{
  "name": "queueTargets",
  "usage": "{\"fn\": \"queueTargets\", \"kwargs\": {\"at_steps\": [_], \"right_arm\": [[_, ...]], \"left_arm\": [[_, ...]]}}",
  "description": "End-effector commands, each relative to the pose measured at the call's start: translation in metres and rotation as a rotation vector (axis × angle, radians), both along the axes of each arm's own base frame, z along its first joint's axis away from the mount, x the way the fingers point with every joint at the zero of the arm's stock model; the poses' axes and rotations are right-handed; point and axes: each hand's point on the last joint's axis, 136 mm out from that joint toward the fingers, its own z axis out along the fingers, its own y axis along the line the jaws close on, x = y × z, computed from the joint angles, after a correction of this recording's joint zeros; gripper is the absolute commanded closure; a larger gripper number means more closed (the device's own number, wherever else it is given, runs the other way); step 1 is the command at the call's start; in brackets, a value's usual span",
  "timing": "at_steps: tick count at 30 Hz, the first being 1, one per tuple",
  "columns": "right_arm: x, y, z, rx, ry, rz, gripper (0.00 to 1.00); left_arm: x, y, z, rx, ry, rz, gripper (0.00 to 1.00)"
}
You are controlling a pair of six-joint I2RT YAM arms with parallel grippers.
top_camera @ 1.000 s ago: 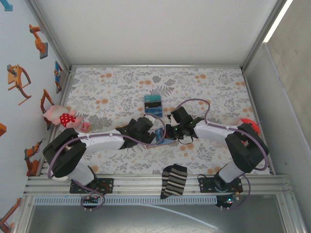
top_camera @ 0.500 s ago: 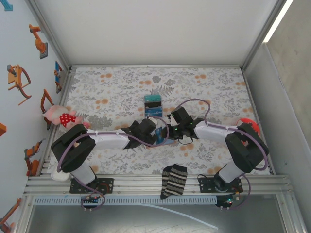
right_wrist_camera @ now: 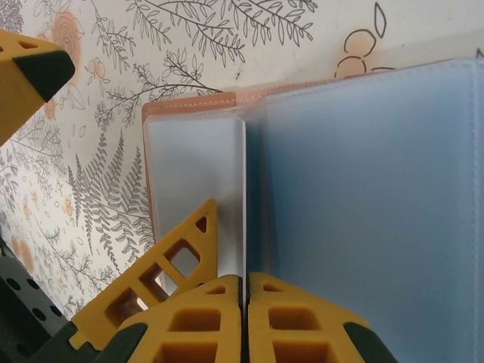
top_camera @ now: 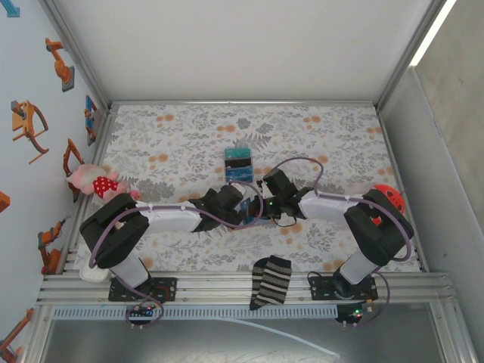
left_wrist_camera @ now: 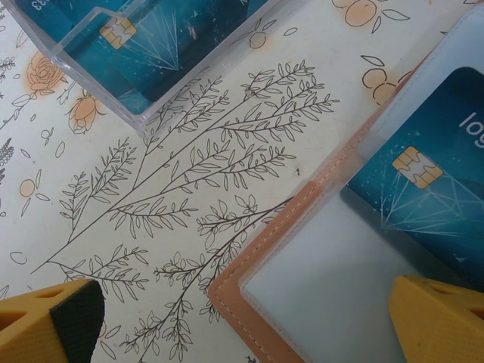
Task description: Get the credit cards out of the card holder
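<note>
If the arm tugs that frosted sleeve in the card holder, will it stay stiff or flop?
Likely flops: the frosted sleeve looks film-thin beside the shut right gripper. Its sheen suggests slipperiness. The slim card holder may drag along.

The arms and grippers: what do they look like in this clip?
Both the left arm and right arm have white shells with black joints, each trailed by a thin purple cable. The left fingers are yellow-orange with black pads; the right fingers, same yellow, show triangular cut-outs.
</note>
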Motion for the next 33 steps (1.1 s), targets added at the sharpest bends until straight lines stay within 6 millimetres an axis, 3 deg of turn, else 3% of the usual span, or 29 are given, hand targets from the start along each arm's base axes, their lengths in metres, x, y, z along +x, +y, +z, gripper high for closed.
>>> {"fn": "queueTargets", "kwargs": {"at_steps": [1, 7, 14, 24, 33], "right_arm": [[0.001, -0.005, -0.001, -0.037, -0.021, -0.006, 0.96], [0.003, -0.016, 0.021, -0.081, -0.094, 0.001, 0.98], [0.003, -0.025, 0.056, -0.077, -0.19, 0.004, 0.99], [-0.007, -0.028, 0.106, -0.037, -0.381, 0.138, 1.0], [-0.03, -0.017, 0.147, 0.059, -0.511, 0.349, 1.0]], "left_arm": [[-0.001, 0.006, 0.004, 0.005, -0.007, 0.02, 0.03], [0.001, 0.014, 0.017, 0.022, -0.053, 0.028, 0.03], [0.009, 0.023, 0.049, 0.013, -0.138, 0.059, 0.03], [0.015, 0.026, 0.124, -0.155, -0.284, 0.086, 0.03], [-0.005, 0.008, 0.179, -0.468, -0.233, -0.128, 0.03]]}}
